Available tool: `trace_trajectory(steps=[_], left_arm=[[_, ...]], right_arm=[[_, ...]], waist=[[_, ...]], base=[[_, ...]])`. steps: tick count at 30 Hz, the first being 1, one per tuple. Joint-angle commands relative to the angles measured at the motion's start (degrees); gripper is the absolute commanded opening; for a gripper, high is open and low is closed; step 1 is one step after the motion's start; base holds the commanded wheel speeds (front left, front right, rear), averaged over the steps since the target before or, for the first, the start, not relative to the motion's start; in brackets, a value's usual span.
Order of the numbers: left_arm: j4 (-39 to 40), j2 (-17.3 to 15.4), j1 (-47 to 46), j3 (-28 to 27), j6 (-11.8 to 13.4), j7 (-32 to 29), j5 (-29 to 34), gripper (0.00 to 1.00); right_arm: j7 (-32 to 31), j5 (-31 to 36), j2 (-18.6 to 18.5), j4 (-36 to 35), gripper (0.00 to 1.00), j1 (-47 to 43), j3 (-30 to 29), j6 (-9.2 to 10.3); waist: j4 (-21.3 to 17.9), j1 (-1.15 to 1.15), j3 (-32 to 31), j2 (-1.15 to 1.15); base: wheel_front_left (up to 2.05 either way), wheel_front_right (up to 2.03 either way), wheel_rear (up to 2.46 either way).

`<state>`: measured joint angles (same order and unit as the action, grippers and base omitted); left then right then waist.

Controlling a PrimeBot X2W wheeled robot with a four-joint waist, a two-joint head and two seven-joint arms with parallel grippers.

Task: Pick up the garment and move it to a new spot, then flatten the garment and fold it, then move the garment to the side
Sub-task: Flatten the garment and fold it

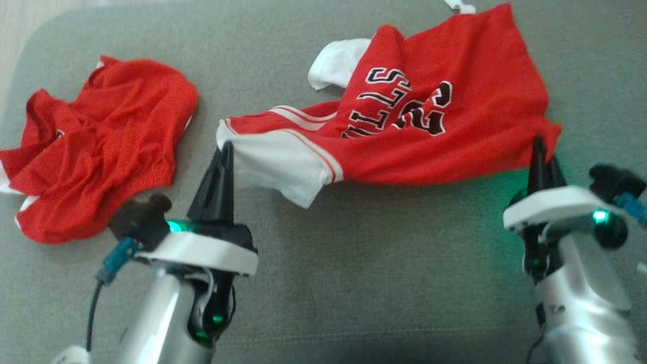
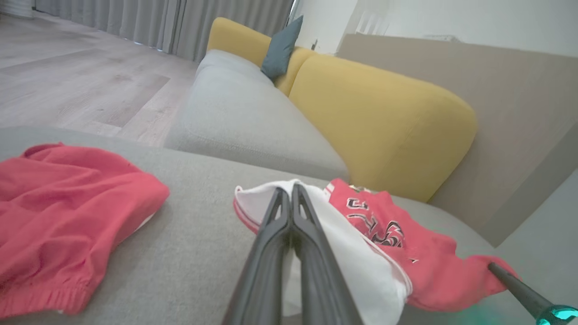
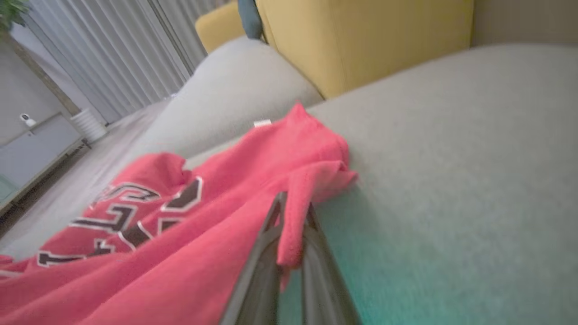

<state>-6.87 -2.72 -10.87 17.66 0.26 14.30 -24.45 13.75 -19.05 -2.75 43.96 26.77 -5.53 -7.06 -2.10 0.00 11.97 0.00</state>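
Both jaws pinch the jersey (image 1: 455, 141), arms stretched forward, well apart.

Grey curtains (image 2: 135, 22) hang behind a wooden floor (image 2: 67, 76) and yellow-backed sofa (image 2: 384, 122).

Two garments are carried by a grey sofa cushion (image 1: 354, 263). A red basketball jersey (image 1: 470, 136), white-sleeved and black-lettered, is spread across the middle and right. A crumpled red mesh garment (image 1: 101, 146) is bunched at the left, apart from it.
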Motion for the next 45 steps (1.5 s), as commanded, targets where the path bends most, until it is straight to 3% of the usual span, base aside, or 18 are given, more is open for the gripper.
trace_trajectory(steps=[1, 4, 13, 26, 30, 35, 40, 45], left_arm=[[2.8, -0.2, -3.4, -2.3, -0.4, 0.7, -0.2, 0.0], [4.1, -0.2, -7.0, -3.5, -1.2, 0.7, -1.9, 0.0], [9.7, -0.2, -20.6, -5.6, -0.9, -1.7, -7.2, 0.0], [22.0, -1.7, -22.0, -6.6, 4.2, -11.6, -8.8, 0.0], [20.0, -3.0, -24.9, -6.6, 4.0, -14.2, -8.9, 0.0], [9.4, -5.5, -35.3, -7.2, 2.0, -17.1, -9.1, 0.0], [-5.1, -7.3, -50.1, -7.5, -1.0, -15.2, -7.3, 0.0], [-17.4, -6.9, -65.1, -9.0, -1.9, -8.7, -5.9, 0.0]], right_arm=[[-0.3, 1.0, -0.1, -3.6, 0.0, 3.0, 1.3, -0.43], [-4.5, 3.3, -0.2, -11.5, 0.0, 4.2, 1.0, -0.43], [-20.5, 0.4, -2.8, -37.2, 0.0, 7.2, 3.3, -0.43], [-34.9, 1.0, -0.3, -56.7, 0.0, 4.8, -2.9, -0.43], [-35.9, 1.4, -0.2, -55.7, 0.0, 7.3, -3.8, -0.43], [-34.2, 3.4, -0.1, -46.7, 0.0, 17.3, -3.6, -0.43], [-26.7, 6.2, -0.1, -32.0, 0.0, 32.4, -1.4, -0.43], [-14.5, 7.6, -0.5, -17.9, 0.0, 48.4, -1.6, -0.43]], waist=[[-0.7, 0.0, -1.2, 0.0], [-1.2, 0.0, -3.2, 0.0], [-2.3, 0.0, -10.9, 0.0], [-1.9, 0.0, -13.5, 0.0], [-1.9, 0.0, -11.7, 0.0], [-2.5, 0.0, -4.4, 0.0], [-3.2, 0.0, 3.3, 0.0], [-2.5, 0.0, 8.5, 0.0]], base=[[0.0, 0.0, 0.0], [0.0, 0.0, 0.0], [0.0, 0.0, 0.0], [0.0, 0.0, 0.0], [0.0, 0.0, 0.0], [0.0, 0.0, 0.0], [0.0, 0.0, 0.0], [0.0, 0.0, 0.0]])
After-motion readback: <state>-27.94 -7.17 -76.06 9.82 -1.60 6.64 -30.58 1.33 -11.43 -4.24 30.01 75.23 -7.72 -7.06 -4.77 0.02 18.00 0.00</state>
